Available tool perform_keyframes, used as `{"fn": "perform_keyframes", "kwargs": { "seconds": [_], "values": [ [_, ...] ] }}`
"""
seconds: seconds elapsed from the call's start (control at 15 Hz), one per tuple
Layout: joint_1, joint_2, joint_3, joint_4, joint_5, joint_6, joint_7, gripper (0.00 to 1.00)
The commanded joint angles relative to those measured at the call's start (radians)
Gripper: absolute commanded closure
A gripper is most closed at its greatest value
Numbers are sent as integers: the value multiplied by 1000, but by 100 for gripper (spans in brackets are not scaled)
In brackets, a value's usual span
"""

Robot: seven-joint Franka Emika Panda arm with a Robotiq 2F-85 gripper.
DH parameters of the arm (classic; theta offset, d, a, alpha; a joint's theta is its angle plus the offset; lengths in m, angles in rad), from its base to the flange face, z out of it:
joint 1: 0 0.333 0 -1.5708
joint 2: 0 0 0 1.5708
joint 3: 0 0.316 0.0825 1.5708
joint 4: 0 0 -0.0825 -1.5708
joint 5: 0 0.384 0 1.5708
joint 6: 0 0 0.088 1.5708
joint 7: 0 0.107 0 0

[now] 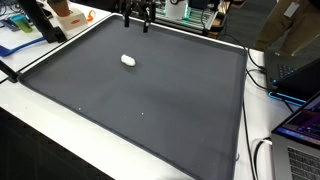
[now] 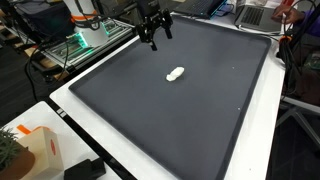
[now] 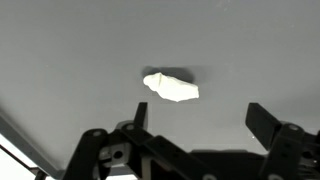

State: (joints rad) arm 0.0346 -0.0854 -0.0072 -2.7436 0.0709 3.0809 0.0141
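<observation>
A small white lump (image 1: 128, 60) (image 2: 175, 73) lies on the dark grey mat (image 1: 150, 100) (image 2: 190, 110), seen in both exterior views. My gripper (image 1: 136, 20) (image 2: 152, 34) hangs above the mat's far edge, well apart from the lump. Its jaws stand open with nothing between them. In the wrist view the white lump (image 3: 172, 87) lies on the mat ahead of the gripper (image 3: 200, 122), and both fingers frame bare mat.
A white table border (image 2: 90, 125) surrounds the mat. An orange and white box (image 2: 40, 150) sits at one corner. Laptops (image 1: 300, 120) and cables (image 1: 262, 150) lie along one side, and equipment (image 2: 85, 30) stands behind the arm.
</observation>
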Motion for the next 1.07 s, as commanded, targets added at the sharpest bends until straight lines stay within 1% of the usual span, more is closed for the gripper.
{"fn": "perform_keyframes", "kwargs": {
  "seconds": [0.0,0.07,0.13,0.27,0.53,0.87,1.0],
  "values": [
    [6,63,-10,0,12,49,-33,0],
    [3,67,-8,0,7,43,-29,0],
    [-17,56,0,1,-23,18,-1,0],
    [-23,33,-7,5,-44,-22,23,0],
    [-47,25,-1,63,-98,-118,84,0],
    [-54,48,16,216,-201,-378,240,0],
    [-44,66,22,282,-215,-477,277,0]
  ]
}}
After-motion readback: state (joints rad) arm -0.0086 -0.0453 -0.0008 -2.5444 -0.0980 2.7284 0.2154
